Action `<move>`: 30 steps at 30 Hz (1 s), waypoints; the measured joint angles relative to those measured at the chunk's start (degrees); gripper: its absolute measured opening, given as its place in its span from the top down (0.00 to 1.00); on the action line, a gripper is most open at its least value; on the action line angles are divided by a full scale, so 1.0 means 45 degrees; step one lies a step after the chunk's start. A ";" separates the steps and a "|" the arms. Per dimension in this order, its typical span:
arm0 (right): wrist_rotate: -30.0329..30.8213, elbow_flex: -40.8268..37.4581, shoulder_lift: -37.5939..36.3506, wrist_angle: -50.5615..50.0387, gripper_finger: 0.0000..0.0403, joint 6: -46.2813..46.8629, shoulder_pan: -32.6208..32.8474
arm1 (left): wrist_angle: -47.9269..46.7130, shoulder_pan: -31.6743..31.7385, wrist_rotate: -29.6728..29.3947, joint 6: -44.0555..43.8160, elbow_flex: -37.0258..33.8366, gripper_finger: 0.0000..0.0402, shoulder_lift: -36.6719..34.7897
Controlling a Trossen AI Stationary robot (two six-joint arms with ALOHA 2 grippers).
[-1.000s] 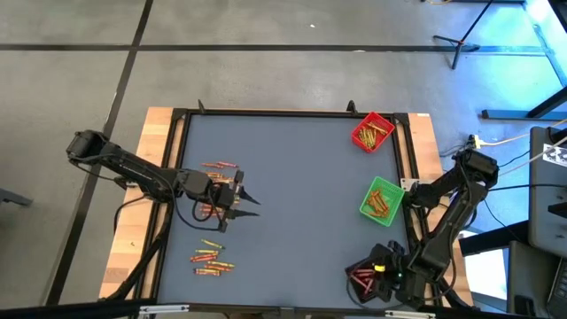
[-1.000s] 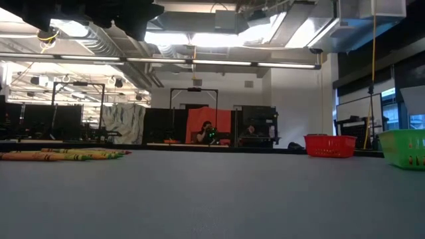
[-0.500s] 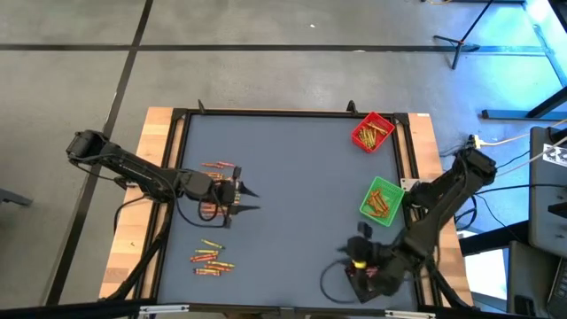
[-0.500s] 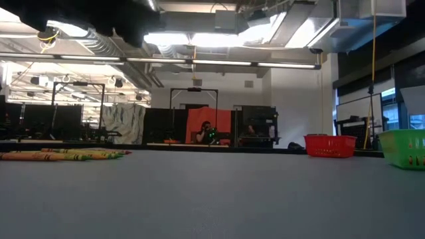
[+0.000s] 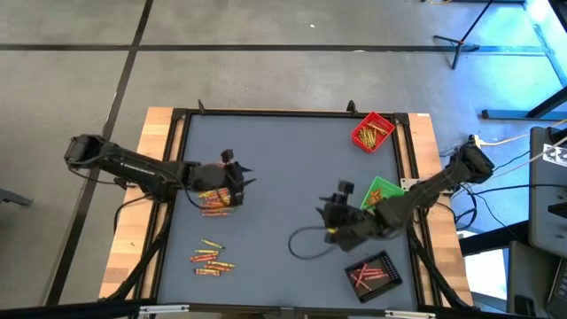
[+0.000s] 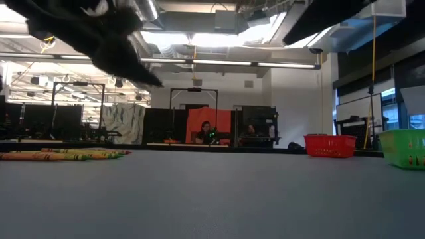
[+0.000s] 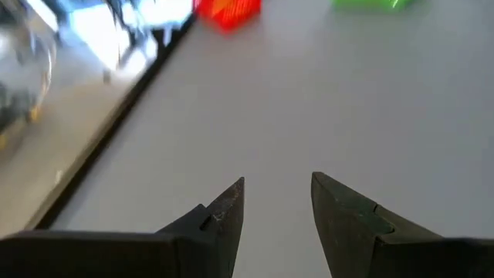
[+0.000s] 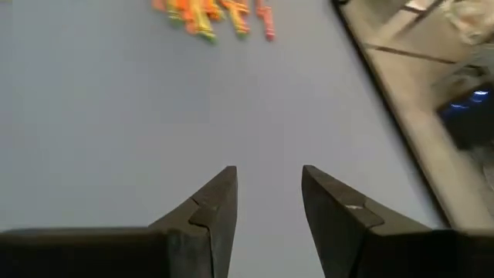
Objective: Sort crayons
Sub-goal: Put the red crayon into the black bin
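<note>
The crayons lie in loose groups on the grey table's left part: one group partly under my left gripper, another nearer the front edge. In the low view they show flat on the table; in the right wrist view they lie far off. My left gripper hovers over the first group, open, with nothing between its fingers. My right gripper hangs over bare table right of the middle, open and empty.
A red tray with crayons stands at the far right, a green tray with crayons at the right edge, and a black tray holding red crayons at the near right. A black frame rims the table. Bare table lies in the middle.
My right gripper has swung up from over the black tray at the near right corner toward the table's middle, rolling as it went; the tray now shows uncovered. My left gripper has shifted a little toward the far edge and turned over the crayons.
</note>
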 joint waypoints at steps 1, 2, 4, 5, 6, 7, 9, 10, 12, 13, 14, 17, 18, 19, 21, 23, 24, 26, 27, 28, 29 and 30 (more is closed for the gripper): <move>0.0008 0.0000 -0.0001 0.0000 0.65 -0.0113 -0.0310 | -0.0928 0.0383 0.0266 -0.0145 0.0253 0.66 0.0000; 0.0012 0.0000 0.0000 -0.0001 0.65 -0.0146 -0.0612 | -0.1835 0.0785 0.0534 -0.0299 0.0523 0.66 0.0000; 0.0016 0.0000 0.0027 -0.0005 0.65 -0.0151 -0.1140 | -0.3599 0.1597 0.1123 -0.0404 0.1113 0.66 0.0070; 0.0020 0.0000 0.0080 -0.0005 0.65 -0.0181 -0.1382 | -0.4480 0.1995 0.1421 -0.0410 0.1391 0.66 0.0083; 0.0018 0.0000 0.0133 -0.0024 0.65 -0.0229 -0.1604 | -0.5334 0.2409 0.1678 -0.0358 0.1654 0.66 0.0083; 0.0014 0.0000 0.0197 -0.0044 0.65 -0.0315 -0.1799 | -0.6099 0.2817 0.1902 -0.0237 0.1912 0.66 0.0083; 0.0012 0.0000 0.0379 -0.0016 0.65 -0.0475 -0.2165 | -0.7148 0.3634 0.2338 0.0025 0.2270 0.66 0.0083; 0.0012 0.0000 0.0482 0.0010 0.65 -0.0501 -0.2334 | -0.7607 0.4042 0.2586 0.0251 0.2376 0.66 0.0083; 0.0012 -0.0005 0.0739 0.0010 0.65 -0.0505 -0.2646 | -0.8178 0.4831 0.3194 0.0899 0.2464 0.66 0.0106; 0.0012 -0.0005 0.0888 0.0024 0.65 -0.0505 -0.2771 | -0.8363 0.5201 0.3501 0.1231 0.2511 0.66 0.0198; 0.0012 -0.0005 0.1029 0.0047 0.65 -0.0505 -0.2887 | -0.8502 0.5552 0.3776 0.1524 0.2545 0.66 0.0320; 0.0013 -0.0005 0.1465 0.0236 0.65 -0.0503 -0.3168 | -0.9044 0.6504 0.4307 0.2387 0.2727 0.66 0.0917; 0.0011 -0.0005 0.1611 0.0381 0.65 -0.0513 -0.3253 | -0.9085 0.6780 0.4406 0.2687 0.2824 0.66 0.1209; 0.0004 -0.0010 0.1751 0.0501 0.65 -0.0535 -0.3325 | -0.9114 0.7050 0.4521 0.2981 0.2931 0.66 0.1527; 0.0005 -0.0010 0.1964 0.0758 0.65 -0.0793 -0.3477 | -0.9179 0.7480 0.4622 0.3461 0.3207 0.66 0.2264; 0.0006 -0.0010 0.2119 0.0850 0.65 -0.1197 -0.3622 | -0.9269 0.7887 0.4526 0.3750 0.3581 0.66 0.3106; -0.0005 -0.0010 0.2159 0.0835 0.65 -0.1293 -0.3656 | -0.9440 0.8054 0.4413 0.3728 0.3760 0.66 0.3495; -0.0007 -0.0010 0.2200 0.0831 0.65 -0.1346 -0.3788 | -0.9705 0.8258 0.4382 0.3623 0.4103 0.66 0.4272; -0.0001 -0.0010 0.2200 0.0831 0.65 -0.1350 -0.3796 | -0.9709 0.8295 0.4464 0.3649 0.4217 0.66 0.4617; 0.0003 -0.0010 0.2200 0.0835 0.65 -0.1350 -0.3801 | -0.9709 0.8299 0.4632 0.3676 0.4304 0.66 0.4911; 0.0012 -0.0010 0.2200 0.0835 0.65 -0.1351 -0.3801 | -0.9753 0.8282 0.4808 0.3684 0.4396 0.66 0.5167; 0.0008 -0.0010 0.2200 0.0835 0.65 -0.1424 -0.3801 | -0.9731 0.8280 0.5046 0.3691 0.4476 0.66 0.5398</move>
